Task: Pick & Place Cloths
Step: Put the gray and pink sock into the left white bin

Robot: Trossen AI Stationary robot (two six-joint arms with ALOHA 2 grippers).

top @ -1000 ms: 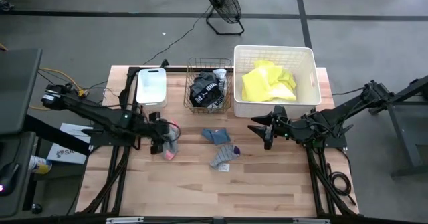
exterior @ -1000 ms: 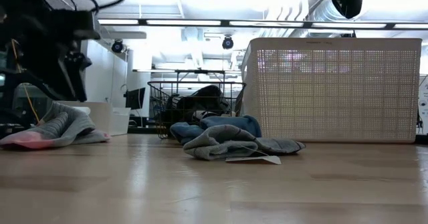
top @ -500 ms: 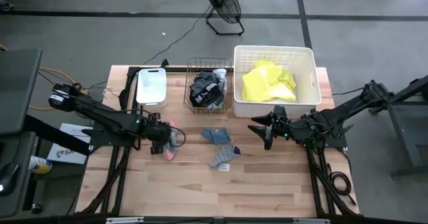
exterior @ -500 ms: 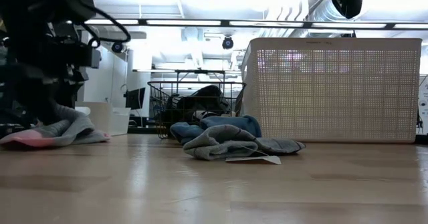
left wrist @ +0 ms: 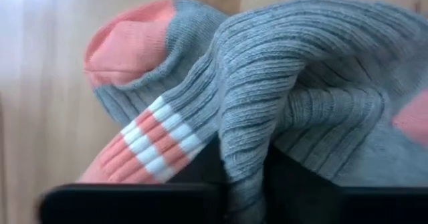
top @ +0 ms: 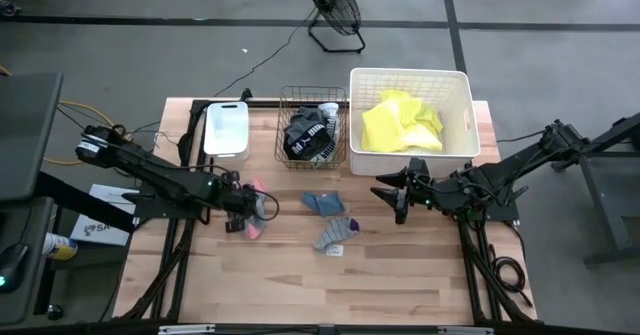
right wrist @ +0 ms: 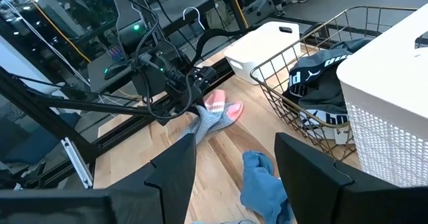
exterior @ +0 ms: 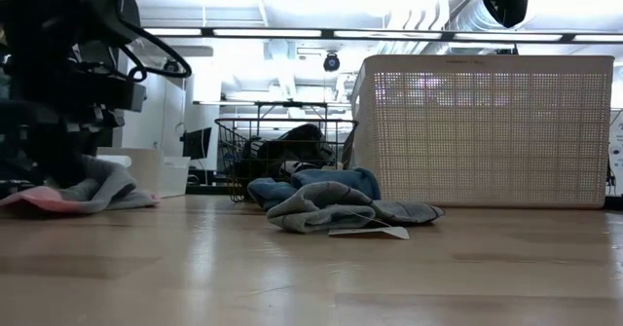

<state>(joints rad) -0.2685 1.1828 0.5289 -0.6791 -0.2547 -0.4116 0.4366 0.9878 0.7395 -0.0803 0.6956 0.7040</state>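
Note:
A grey ribbed sock with pink toe and pink-white stripes lies bunched on the wood table's left part. My left gripper is down on it and shut on a fold. A blue cloth and a grey cloth lie at mid-table. Yellow cloths fill the big white tub, and a black cloth with white print sits in the wire basket. My right gripper hovers open near the tub's front, holding nothing. My left gripper pinches a raised fold of the sock's grey ribbed part between its two fingers. It comes from above, slanting from the table's left. The sock rests bunched on the table, slack.
A small white tub stands at the far left, the wire basket beside it and the big white tub at the far right. Bare wood lies along the near edge.
My left gripper has come down onto the grey-and-pink sock; in the low view its fingers now stand in the sock's grey hump, which sits lower than before.

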